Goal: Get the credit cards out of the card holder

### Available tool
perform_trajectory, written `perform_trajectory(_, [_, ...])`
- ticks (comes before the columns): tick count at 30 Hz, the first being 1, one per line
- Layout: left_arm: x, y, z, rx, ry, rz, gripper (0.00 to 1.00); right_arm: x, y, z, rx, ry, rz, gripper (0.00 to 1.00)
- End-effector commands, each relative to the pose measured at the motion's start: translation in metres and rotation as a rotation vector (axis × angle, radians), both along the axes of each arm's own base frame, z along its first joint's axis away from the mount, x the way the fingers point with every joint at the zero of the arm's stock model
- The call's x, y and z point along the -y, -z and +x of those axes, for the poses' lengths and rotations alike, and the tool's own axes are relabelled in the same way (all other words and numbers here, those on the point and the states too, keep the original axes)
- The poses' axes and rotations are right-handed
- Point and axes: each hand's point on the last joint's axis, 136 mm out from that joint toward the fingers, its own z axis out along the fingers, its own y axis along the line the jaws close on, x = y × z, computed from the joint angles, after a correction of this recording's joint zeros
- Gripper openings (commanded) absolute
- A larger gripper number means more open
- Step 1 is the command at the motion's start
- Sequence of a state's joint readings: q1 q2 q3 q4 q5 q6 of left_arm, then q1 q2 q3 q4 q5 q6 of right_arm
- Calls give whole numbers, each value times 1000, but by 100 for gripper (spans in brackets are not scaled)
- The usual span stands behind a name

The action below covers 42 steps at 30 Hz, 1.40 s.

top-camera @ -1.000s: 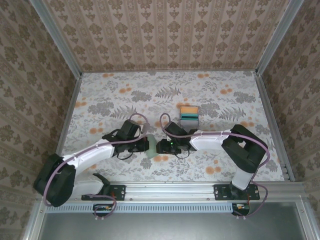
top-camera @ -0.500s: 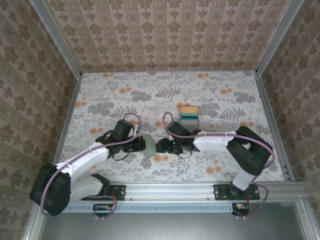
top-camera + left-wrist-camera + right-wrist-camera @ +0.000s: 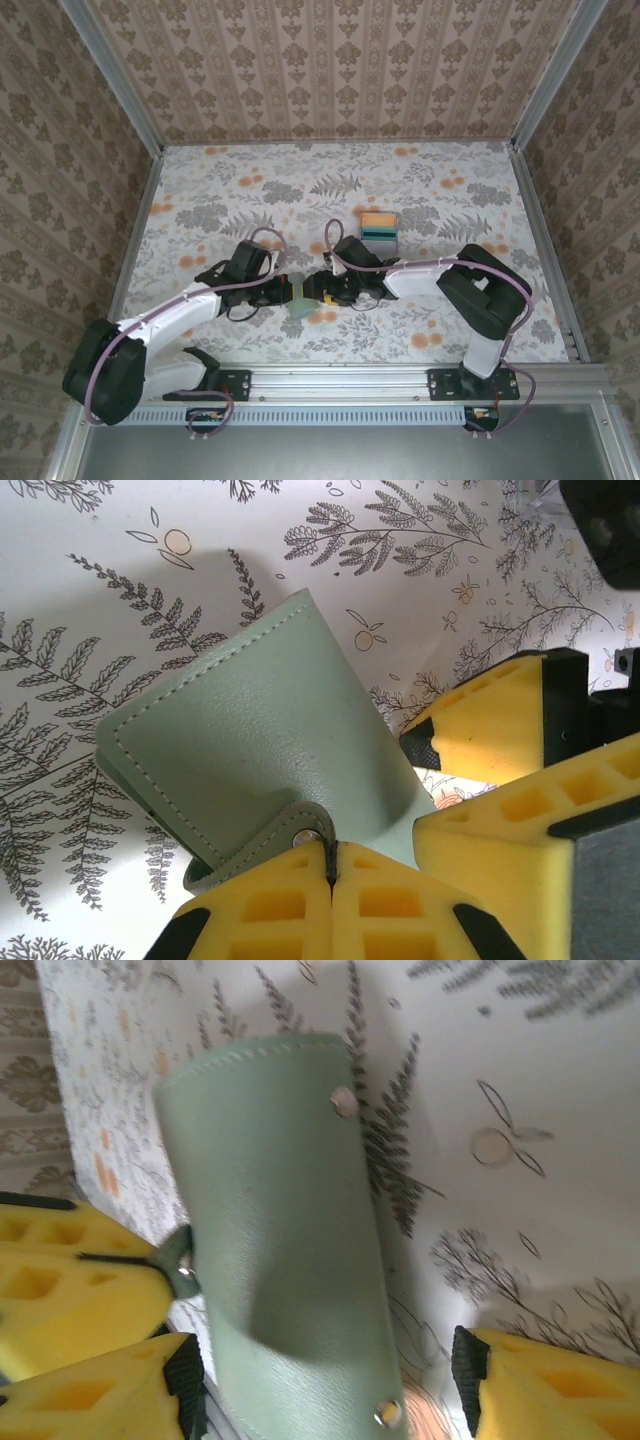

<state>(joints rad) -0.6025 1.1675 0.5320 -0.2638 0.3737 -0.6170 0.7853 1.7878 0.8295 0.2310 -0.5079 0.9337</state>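
So far: a small clear box is standing on the desk (image 3: 230, 190), just right of centre in the overhead view. It is showing orange, teal and a grey edge. I am seeing no card taken out yet.
Left to do: I am guessing the holder is being opened to take the cards out. How many are remaining I cannot tell.
Card holder: the sage-green card holder (image 3: 250, 730) is sitting low in the middle of the overhead view, between the two arms. In the left wrist view it is filling the centre, and its far end is seeming to ride up off the desk.
Inside the holder: its outer face is wrapping round and hiding the pockets. No card edge is poking out in either wrist view, so I cannot say whether it is holding anything.
Left tool: the left tool (image 3: 328, 875) is pinching the holder's snap tab (image 3: 305, 832), with the fingers pressing tight together at the bottom of its own view.
Right tool: the right tool (image 3: 328, 1375) is standing wide, with one finger at each bottom corner of its view and the holder's near end between them. It is gripping nothing.
Box and holder: the box is standing well apart from the holder, further up the frame.
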Motion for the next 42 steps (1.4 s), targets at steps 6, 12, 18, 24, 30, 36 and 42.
perform_trajectory(6, [6,3,-2,-3,12,-24,0,-20,1,-3,-42,-38,81,66])
perform_trajectory(12, [13,-9,3,25,-8,-90,0,-24,-1,-7,-45,-57,95,66])
perform_trajectory(18, [9,-23,8,56,-46,-138,0,-20,-4,-9,-40,-53,97,64])
perform_trajectory(24, [7,-27,7,61,-46,-147,0,-20,-11,-8,-21,-46,115,36])
perform_trajectory(30, [-1,-24,6,58,-64,-113,0,-12,-19,-5,6,-13,97,23])
perform_trajectory(36, [-28,-32,6,85,-166,-81,0,18,-12,4,20,104,28,12])
perform_trajectory(42, [-32,-33,4,81,-197,-108,0,23,-16,5,39,122,18,8])
